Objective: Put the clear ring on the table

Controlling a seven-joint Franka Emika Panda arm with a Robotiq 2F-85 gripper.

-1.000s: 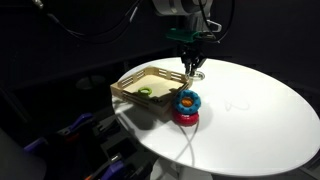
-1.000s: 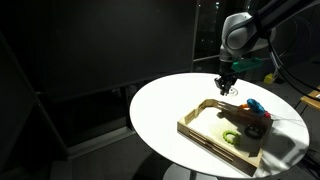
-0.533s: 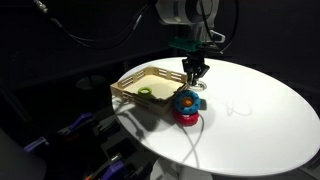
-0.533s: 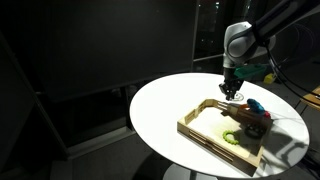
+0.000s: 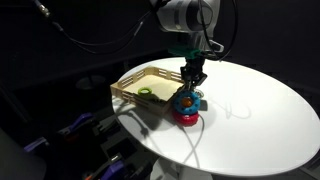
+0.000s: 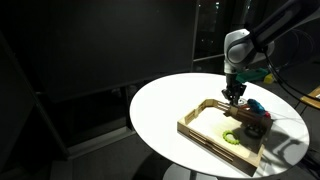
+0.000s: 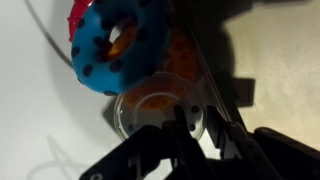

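The clear ring [image 7: 148,117] shows in the wrist view as a faint see-through disc with a thin rim. My gripper [image 7: 200,128] is shut on its edge. The ring hangs just above the stacked rings, whose blue ring [image 7: 112,45] is on top. In both exterior views the gripper [image 5: 193,82] [image 6: 234,97] hovers right over the stack [image 5: 187,106] [image 6: 256,110] at the near corner of the wooden tray [image 5: 140,78] [image 6: 203,130]. The clear ring itself is too faint to make out there. The white round table [image 5: 255,115] [image 6: 165,105] lies all around.
A small green ring [image 5: 146,92] [image 6: 232,138] lies inside the tray. The tray's raised rim stands beside the stack. A thin cable's shadow falls over the table's front edge. Dark surroundings beyond the table's rim.
My gripper has moved from over the tray's far corner to above the ring stack and come lower, with the clear ring still in it.
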